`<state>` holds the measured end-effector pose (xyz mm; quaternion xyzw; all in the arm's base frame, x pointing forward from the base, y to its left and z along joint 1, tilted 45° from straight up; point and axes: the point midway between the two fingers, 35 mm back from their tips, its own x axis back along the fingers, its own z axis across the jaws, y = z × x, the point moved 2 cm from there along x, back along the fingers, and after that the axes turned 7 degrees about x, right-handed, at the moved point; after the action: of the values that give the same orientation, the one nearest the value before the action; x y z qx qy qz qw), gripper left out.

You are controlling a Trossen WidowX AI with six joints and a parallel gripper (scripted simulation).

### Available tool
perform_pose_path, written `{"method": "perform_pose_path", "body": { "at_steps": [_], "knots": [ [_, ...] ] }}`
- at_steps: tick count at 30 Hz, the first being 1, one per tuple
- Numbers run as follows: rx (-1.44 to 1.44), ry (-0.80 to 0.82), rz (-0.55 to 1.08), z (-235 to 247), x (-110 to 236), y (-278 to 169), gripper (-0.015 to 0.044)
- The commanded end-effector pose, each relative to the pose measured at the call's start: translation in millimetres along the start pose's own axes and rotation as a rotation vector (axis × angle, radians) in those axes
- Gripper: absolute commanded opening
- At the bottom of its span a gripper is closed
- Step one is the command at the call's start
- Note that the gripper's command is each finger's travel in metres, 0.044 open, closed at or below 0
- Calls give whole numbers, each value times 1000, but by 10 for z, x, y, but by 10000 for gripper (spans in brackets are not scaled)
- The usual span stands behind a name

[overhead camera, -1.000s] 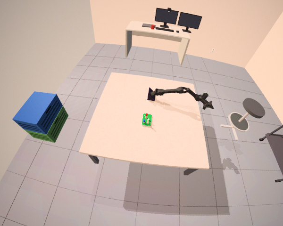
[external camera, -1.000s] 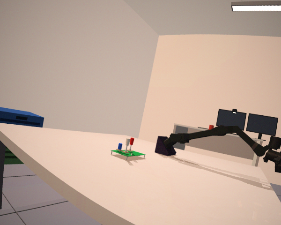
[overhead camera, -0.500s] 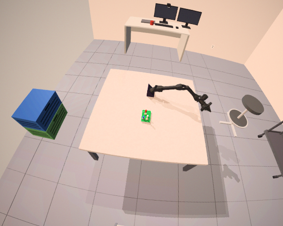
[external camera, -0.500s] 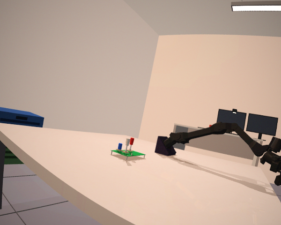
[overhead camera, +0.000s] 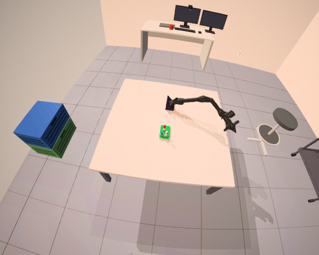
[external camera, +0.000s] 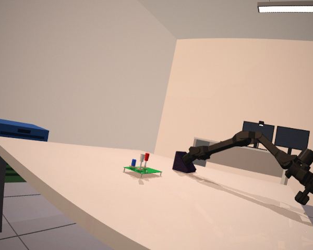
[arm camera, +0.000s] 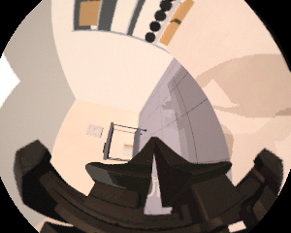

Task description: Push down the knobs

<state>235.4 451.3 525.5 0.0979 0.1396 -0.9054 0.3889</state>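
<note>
The green circuit board (overhead camera: 161,128) (external camera: 154,171) stands on short legs near the middle of the table (overhead camera: 154,164) (external camera: 97,174). A red knob (overhead camera: 164,126) (external camera: 146,156) and a white knob (overhead camera: 166,133) (external camera: 142,157) sit high on thin shafts. A blue knob (overhead camera: 161,133) (external camera: 133,162) sits lower. My gripper (overhead camera: 232,128) (external camera: 303,197) (arm camera: 153,139) is shut on nothing. It hangs at the table's right edge, far to the right of the board. The board does not show in the wrist view.
The arm's dark purple base (overhead camera: 169,103) (external camera: 183,162) stands on the table behind the board. A stool (overhead camera: 284,119) and a dark rack (overhead camera: 316,164) stand on the floor to the right. Blue and green crates (overhead camera: 44,127) (external camera: 16,130) stand to the left. A desk (overhead camera: 176,35) with monitors stands at the back.
</note>
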Motion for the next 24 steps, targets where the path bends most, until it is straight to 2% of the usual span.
{"method": "perform_pose_path", "body": {
  "at_steps": [1, 12, 24],
  "knots": [
    [128, -72, -26, -211, -94, 272, 0],
    [389, -239, -68, -657, -246, 926, 0],
    [643, -448, -72, -1096, -244, 1673, 0]
  ]
}}
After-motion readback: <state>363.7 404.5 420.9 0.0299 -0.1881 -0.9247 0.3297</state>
